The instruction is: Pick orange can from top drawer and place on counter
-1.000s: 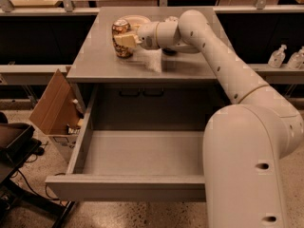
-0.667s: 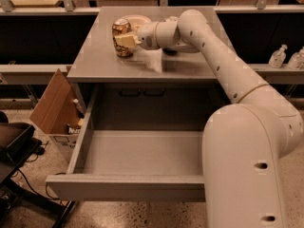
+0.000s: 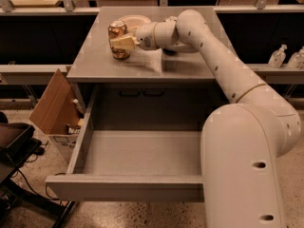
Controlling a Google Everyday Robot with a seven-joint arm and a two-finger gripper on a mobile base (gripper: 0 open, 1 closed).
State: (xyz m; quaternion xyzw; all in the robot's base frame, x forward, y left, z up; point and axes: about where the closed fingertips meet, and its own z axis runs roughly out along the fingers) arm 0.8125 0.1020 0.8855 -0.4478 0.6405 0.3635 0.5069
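Observation:
The orange can (image 3: 117, 33) stands upright on the grey counter (image 3: 99, 65), towards its back left. My gripper (image 3: 124, 36) reaches in from the right and is opening around the can, with one pale finger (image 3: 124, 43) across its front. The can's base looks to be at or just above the counter surface. The top drawer (image 3: 137, 156) is pulled wide open below the counter, and nothing shows inside it.
A pale round dish (image 3: 137, 20) sits on the counter behind the can. My arm (image 3: 213, 56) crosses the counter's right side. An open cardboard box (image 3: 54, 108) stands on the floor to the left of the drawer. Bottles (image 3: 278, 56) stand on a shelf at the right.
The gripper has opened and the can has shifted slightly to the left on the counter. The drawer has stayed open.

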